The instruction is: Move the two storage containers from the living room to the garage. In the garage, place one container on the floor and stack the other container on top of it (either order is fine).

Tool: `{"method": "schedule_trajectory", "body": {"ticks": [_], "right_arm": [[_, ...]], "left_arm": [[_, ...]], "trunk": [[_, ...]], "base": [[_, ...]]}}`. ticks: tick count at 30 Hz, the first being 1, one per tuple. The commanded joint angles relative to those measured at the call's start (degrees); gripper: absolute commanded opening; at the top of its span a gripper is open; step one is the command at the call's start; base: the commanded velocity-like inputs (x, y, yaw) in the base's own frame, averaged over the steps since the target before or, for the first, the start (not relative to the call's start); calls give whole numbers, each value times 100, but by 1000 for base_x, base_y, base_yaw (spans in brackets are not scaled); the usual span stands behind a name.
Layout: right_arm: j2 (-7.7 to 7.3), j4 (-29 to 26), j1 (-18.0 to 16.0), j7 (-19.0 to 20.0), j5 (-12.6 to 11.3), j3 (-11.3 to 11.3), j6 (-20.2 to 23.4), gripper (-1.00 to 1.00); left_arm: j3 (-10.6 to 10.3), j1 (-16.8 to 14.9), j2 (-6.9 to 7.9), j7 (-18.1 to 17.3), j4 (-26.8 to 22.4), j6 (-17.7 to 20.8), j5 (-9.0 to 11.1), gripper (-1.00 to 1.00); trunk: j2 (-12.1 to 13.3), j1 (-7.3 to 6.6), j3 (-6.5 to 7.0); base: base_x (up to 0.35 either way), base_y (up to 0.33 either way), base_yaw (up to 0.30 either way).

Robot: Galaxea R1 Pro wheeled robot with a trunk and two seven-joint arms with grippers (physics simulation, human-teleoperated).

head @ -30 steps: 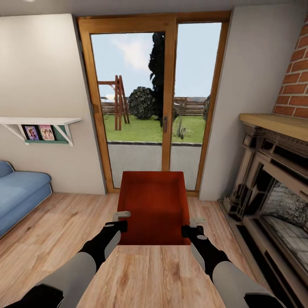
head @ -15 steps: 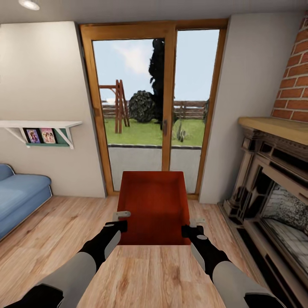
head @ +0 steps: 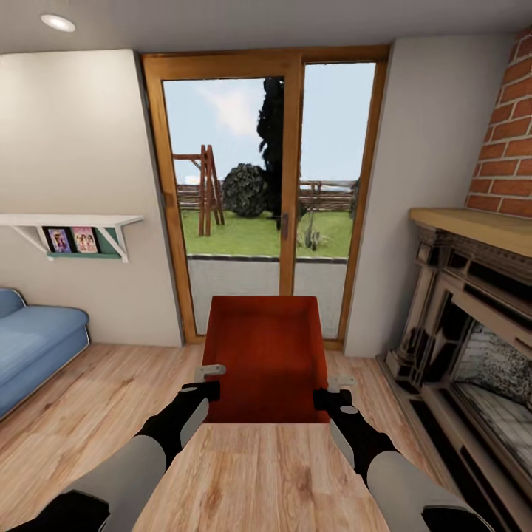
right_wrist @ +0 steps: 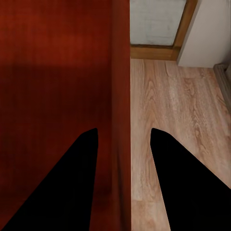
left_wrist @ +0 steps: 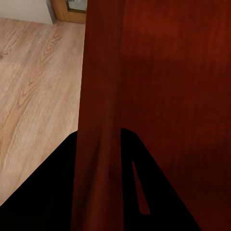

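Note:
One red-orange open-top storage container (head: 266,355) hangs in front of me above the living room's light wood floor, held by its left side wall. My left gripper (head: 209,377) is shut on the left wall, and the left wrist view shows that wall (left_wrist: 101,96) running between the dark fingers of the left gripper (left_wrist: 101,137). My right gripper (head: 334,391) is open around the right wall (right_wrist: 120,96), which passes between the fingers of the right gripper (right_wrist: 123,130). The bin looks empty and level.
Wood-framed glass doors (head: 270,192) stand straight ahead behind the bin. A blue sofa (head: 37,347) is at the left under a white wall shelf (head: 70,222). A dark fireplace (head: 473,325) with a brick chimney lines the right side. Wood plank floor (head: 103,391) lies between them.
The whole picture has shifted: the doors sit a little lower and smaller and a ceiling light has come into view, so the camera moved. Bin and grippers keep their places in the picture.

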Motion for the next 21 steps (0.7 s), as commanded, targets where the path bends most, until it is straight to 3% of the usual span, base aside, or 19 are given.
{"method": "schedule_trajectory", "body": {"ticks": [1, 21], "right_arm": [[3, -26, -2, -32, 143, -74, -15, -100], [2, -35, -2, -23, 120, -74, 60, -100]], "left_arm": [[20, -2, 8, 86, 6, 50, 9, -100], [20, -3, 7, 86, 6, 50, 9, -100]], "trunk": [[-4, 2, 8], [-4, 2, 76]], "base": [[0, 0, 0], [0, 0, 0]]}}
